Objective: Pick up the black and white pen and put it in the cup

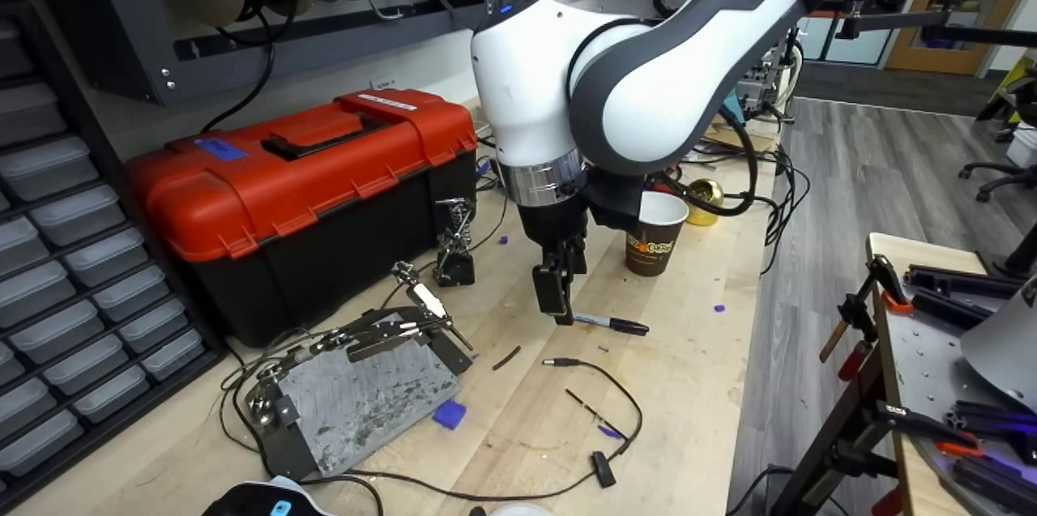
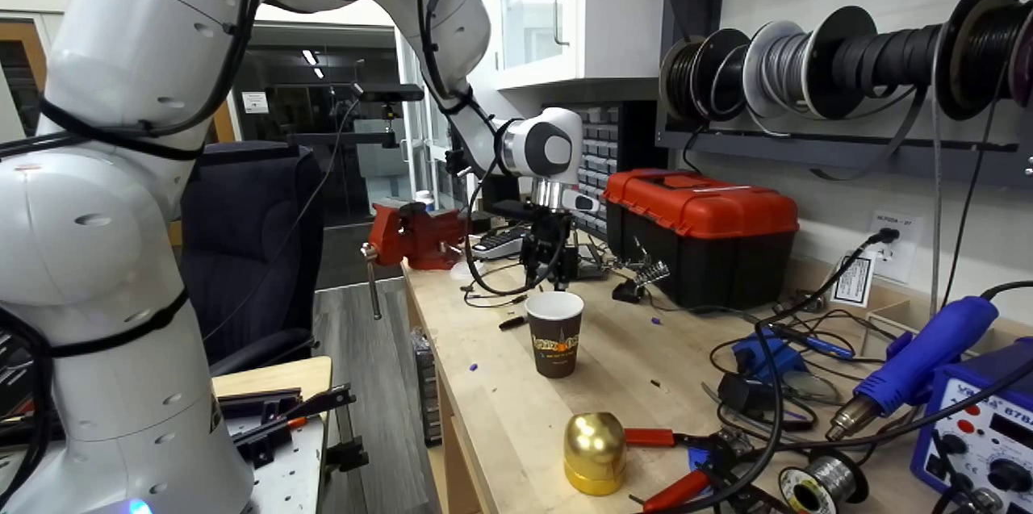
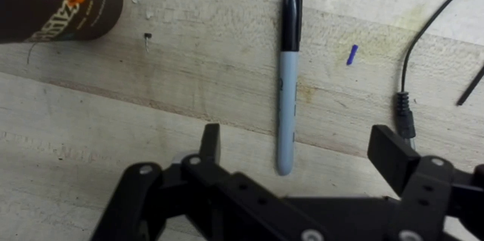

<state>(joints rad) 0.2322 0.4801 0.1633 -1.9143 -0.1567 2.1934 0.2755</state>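
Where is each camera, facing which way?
Exterior view: above the bench, facing along it toward the cup; forearm, wrist, pincer show.
Exterior view: near the robot's base, facing roughly oppositely, past the cup; most of the arm shows.
Wrist-mounted view: facing down at the pen; open pincer fingers show.
Both exterior views share toolbox and cup.

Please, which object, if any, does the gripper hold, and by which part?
Nothing is held: the gripper is open, and the black-capped marker lies on the wooden tabletop.
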